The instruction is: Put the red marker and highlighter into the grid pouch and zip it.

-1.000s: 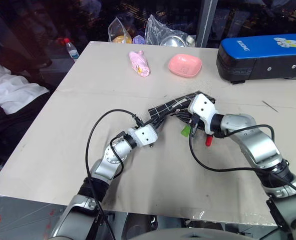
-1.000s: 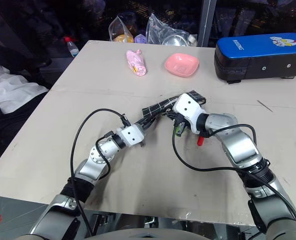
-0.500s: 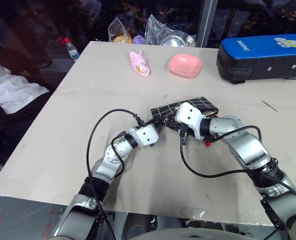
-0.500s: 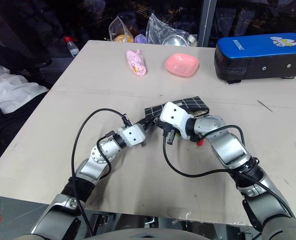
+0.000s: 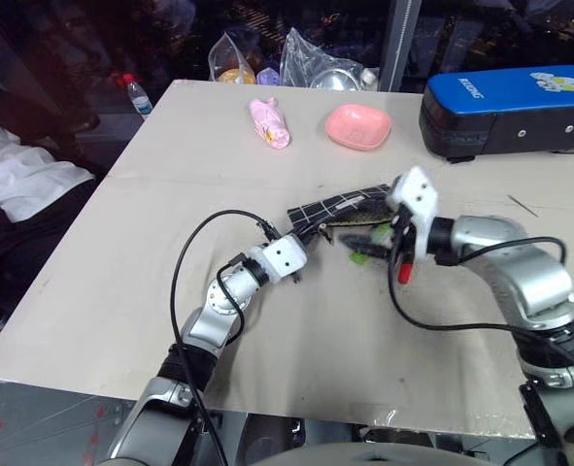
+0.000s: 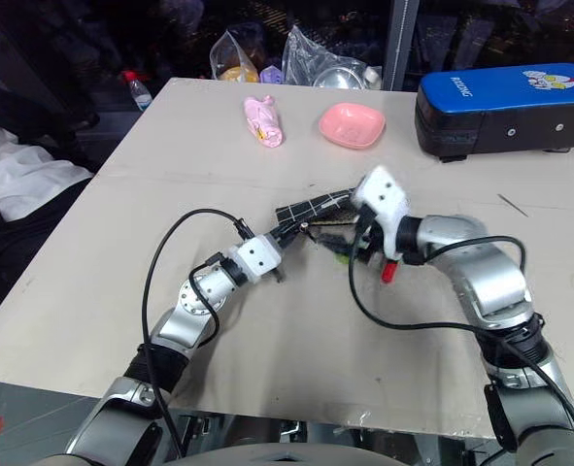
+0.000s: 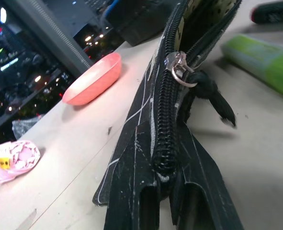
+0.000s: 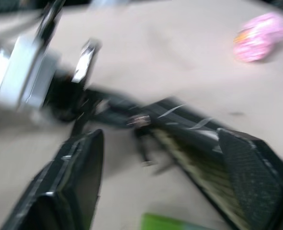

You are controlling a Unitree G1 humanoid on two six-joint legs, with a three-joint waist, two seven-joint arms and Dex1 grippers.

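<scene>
- My left gripper (image 5: 304, 254) has its fingers pressed together on the near corner of the grid pouch (image 5: 340, 208), pinching the fabric right at the end of the zipper; in the left wrist view the two black fingers (image 7: 141, 208) sit either side of the zipper teeth.
- Just past that pinch the zipper pull (image 7: 178, 68) hangs on its ring, and beyond it the pouch mouth gapes open (I can see the pale lining).
- The pouch stretches from the left gripper toward 1 o'clock, tilted up off the table (image 5: 121, 252) at its mouth.
- My right gripper (image 5: 388, 238) hovers over the pouch's far end with its fingers spread wide and nothing between them; the right wrist view shows both pads (image 8: 76, 167) apart, the open pouch below.
- The highlighter (image 5: 364, 254) lies on the table just beside the pouch mouth, at about 6 o'clock from it, outside the pouch.
- The red marker (image 5: 403, 269) sits under the right wrist; I see its red end at about 5 o'clock from the gripper, also outside.
- Farther out, at 12 o'clock: a pink dish (image 5: 358, 127), a pink wrapped item (image 5: 271, 123) and plastic bags (image 5: 311, 64) by the far edge.
- At 2 o'clock, a big blue case (image 5: 510, 105); a small bottle (image 5: 137, 94) stands off the far left corner.
</scene>
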